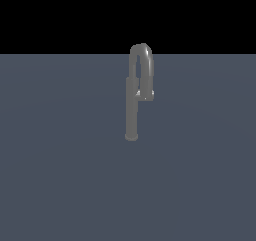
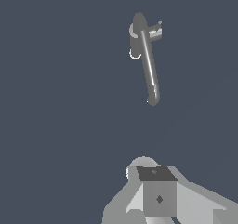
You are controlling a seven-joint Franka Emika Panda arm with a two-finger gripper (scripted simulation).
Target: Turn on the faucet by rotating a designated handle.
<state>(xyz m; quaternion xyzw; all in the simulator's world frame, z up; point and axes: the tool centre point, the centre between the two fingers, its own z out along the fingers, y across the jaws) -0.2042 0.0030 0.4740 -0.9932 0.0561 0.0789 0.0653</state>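
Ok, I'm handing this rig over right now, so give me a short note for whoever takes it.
Tool: its fingers are out of shot in both views, so open or shut cannot be told; it holds nothing visible.
Faucet stands upright on the grey floor, well clear of the arm.
Handle juts from the side of the faucet post, untouched.
Done: nothing yet.
Left: approach, engage handle, rotate it.

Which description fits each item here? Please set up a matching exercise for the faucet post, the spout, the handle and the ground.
Items:
1. faucet post
2. spout
3. handle
4. ground

Descriptions:
A. flat blue-grey surface under everything
B. narrow inverted-U arch at the top
C. tall straight dull-grey cylinder standing upright
D. short, paler grey stub on the side of the post

Pairs: 1-C, 2-B, 3-D, 4-A

The gripper is not in the exterior view; the wrist view shows only part of the robot's hand, apart from the faucet, so the state of its jaws cannot be judged.
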